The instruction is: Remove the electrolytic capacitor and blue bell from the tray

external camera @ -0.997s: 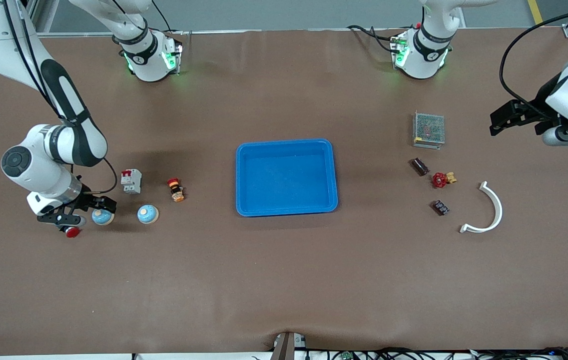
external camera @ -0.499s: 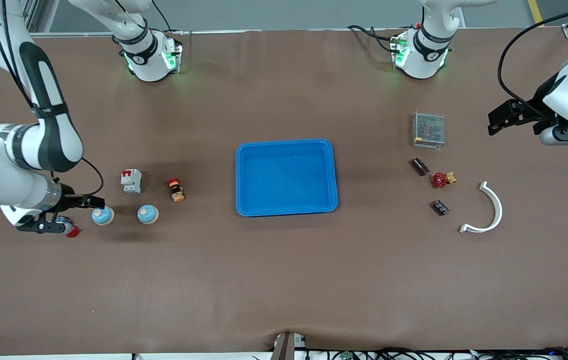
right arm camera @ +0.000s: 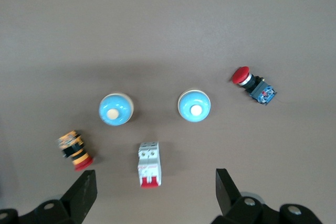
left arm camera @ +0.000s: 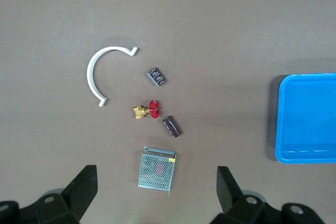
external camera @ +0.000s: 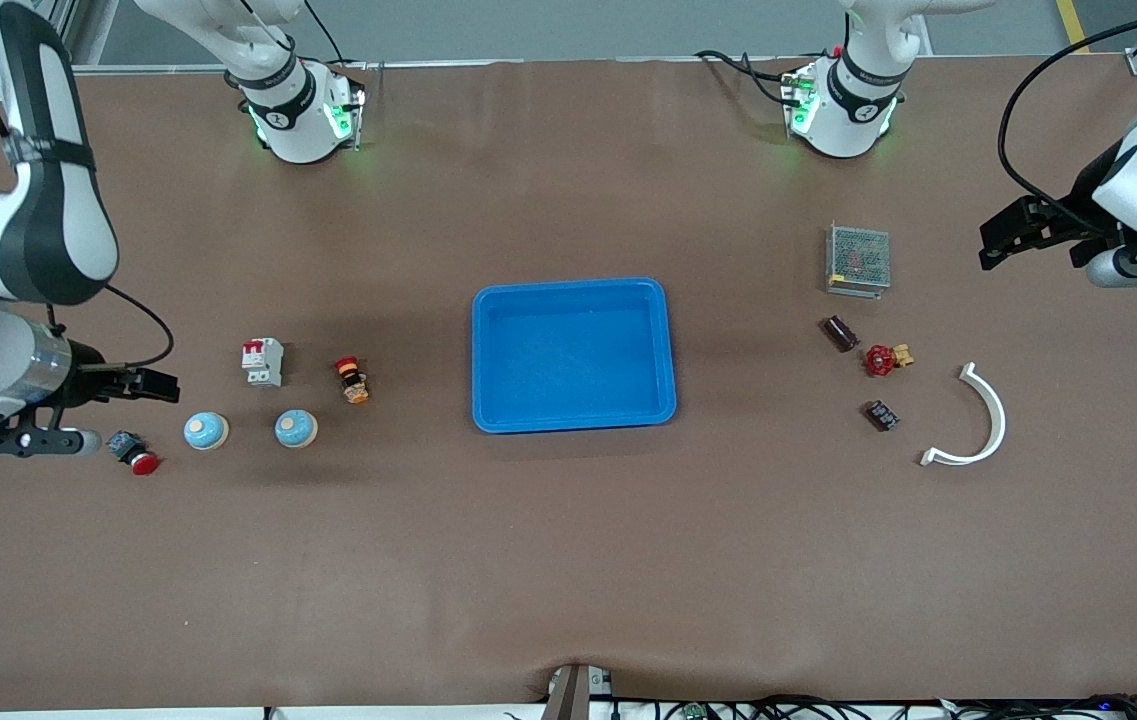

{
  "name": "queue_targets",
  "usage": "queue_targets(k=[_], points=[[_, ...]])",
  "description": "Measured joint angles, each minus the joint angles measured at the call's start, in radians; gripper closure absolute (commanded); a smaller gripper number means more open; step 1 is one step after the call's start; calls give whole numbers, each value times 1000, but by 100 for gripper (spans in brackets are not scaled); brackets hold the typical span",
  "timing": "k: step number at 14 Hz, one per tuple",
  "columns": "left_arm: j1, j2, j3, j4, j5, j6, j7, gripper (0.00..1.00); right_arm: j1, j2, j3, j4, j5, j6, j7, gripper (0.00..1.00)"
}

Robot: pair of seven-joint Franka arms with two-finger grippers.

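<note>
Two blue dome bells (external camera: 205,431) (external camera: 296,428) sit side by side toward the right arm's end of the table; the right wrist view shows them too (right arm camera: 115,110) (right arm camera: 195,105). A dark cylindrical capacitor (external camera: 839,333) and a second small dark capacitor (external camera: 881,415) lie toward the left arm's end, and both show in the left wrist view (left arm camera: 171,126) (left arm camera: 157,75). My right gripper (external camera: 156,385) is open and empty, up over the table beside the bells (right arm camera: 156,192). My left gripper (external camera: 1003,240) is open and empty, up beside the mesh box (left arm camera: 156,192).
A blue tray (external camera: 573,290) stands mid-table. Near the bells are a red push button (external camera: 133,455), a white breaker (external camera: 263,362) and a yellow-black button (external camera: 353,380). Near the capacitors are a red valve (external camera: 883,359), a white arc (external camera: 978,420) and a metal mesh box (external camera: 859,259).
My right gripper has risen and drawn away from the bell and red push button toward the right arm's end of the table, empty. The left arm has barely moved.
</note>
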Motion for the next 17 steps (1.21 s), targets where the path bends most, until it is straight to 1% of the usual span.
queue_targets(k=[4,6,9,11,14,17], points=[[0,-11,-5,1,0,0,-1,0,19,-136,1,47,10,-146,24,0],[0,-16,-5,1,0,0,-1,0,24,-195,1,54,10,-180,29,0],[0,-22,-6,1,0,2,-1,0,26,-262,2,55,11,-196,30,0],[0,-25,-6,2,0,4,-1,0,28,-287,5,72,10,-200,32,0],[0,-25,-6,2,0,6,0,0,29,-292,12,153,3,-240,46,0],[0,-25,-6,6,0,7,0,0,29,-291,16,173,-12,-246,50,0]])
